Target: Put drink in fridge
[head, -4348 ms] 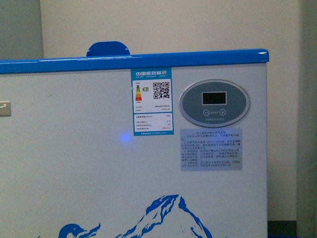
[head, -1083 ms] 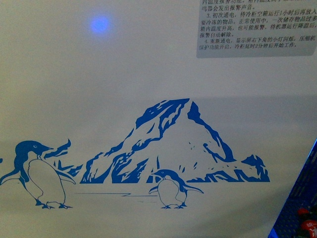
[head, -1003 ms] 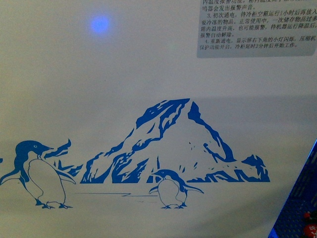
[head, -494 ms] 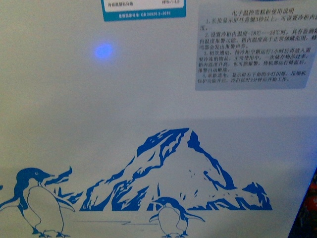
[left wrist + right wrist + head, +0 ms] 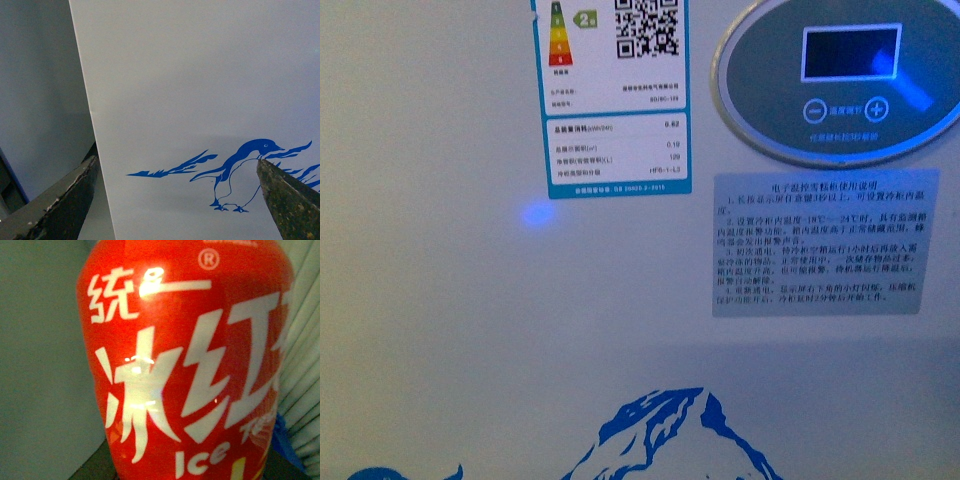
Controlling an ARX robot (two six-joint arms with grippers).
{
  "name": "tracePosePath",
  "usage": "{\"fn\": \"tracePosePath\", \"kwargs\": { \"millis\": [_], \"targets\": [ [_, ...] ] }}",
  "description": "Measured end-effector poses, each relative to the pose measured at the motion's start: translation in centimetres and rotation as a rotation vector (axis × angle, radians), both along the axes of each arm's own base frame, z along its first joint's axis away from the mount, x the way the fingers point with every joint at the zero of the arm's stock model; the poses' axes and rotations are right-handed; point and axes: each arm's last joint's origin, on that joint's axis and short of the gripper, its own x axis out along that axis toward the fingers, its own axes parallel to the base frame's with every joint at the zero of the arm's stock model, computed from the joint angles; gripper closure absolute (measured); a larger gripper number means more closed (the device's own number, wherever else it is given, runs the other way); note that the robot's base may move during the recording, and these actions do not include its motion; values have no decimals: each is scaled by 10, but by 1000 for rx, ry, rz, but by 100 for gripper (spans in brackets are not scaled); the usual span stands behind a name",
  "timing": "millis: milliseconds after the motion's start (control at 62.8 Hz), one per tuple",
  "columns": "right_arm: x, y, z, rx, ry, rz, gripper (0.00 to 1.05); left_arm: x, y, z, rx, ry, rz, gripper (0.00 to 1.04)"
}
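The fridge (image 5: 470, 330) fills the front view: white front wall, oval grey display (image 5: 840, 80) at top right, blue mountain print (image 5: 665, 435) at the bottom. Neither gripper shows in that view. In the left wrist view my left gripper (image 5: 175, 200) is open and empty, its dark fingers (image 5: 65, 200) wide apart in front of the fridge's white wall (image 5: 200, 75) with the blue penguin print (image 5: 245, 170). In the right wrist view the drink (image 5: 185, 365) fills the picture with its red label and white lettering; my right gripper is shut on it. Its cap is out of view.
An energy label with a QR code (image 5: 615, 95) and a grey instruction sticker (image 5: 820, 245) sit on the fridge front, with a blue light spot (image 5: 535, 212). A grey wall (image 5: 35, 100) lies beside the fridge's corner. A ribbed pale surface (image 5: 302, 365) shows behind the drink.
The front view has risen up the fridge front: the penguins have dropped almost out of the picture and the display and energy label have come in. The blue basket edge at lower right is gone.
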Motion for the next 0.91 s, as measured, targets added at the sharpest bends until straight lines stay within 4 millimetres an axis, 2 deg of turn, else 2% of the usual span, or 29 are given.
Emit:
{"fn": "tracePosePath", "kwargs": {
  "millis": [80,96,175,287,398,653,908],
  "targets": [
    [-30,6,25,-7,-99,-19,68,0,0,0,0,0,0,8],
    [-30,6,25,-7,-99,-19,68,0,0,0,0,0,0,8],
    [-56,11,40,-17,-172,-36,68,0,0,0,0,0,0,8],
    [-86,20,50,-19,-250,-52,68,0,0,0,0,0,0,8],
    [-117,32,50,-17,-294,-48,68,0,0,0,0,0,0,8],
    [-149,47,38,-35,-350,-66,68,0,0,0,0,0,0,8],
    [-150,66,23,-80,-374,-41,68,0,0,0,0,0,0,8]
  ]
}}
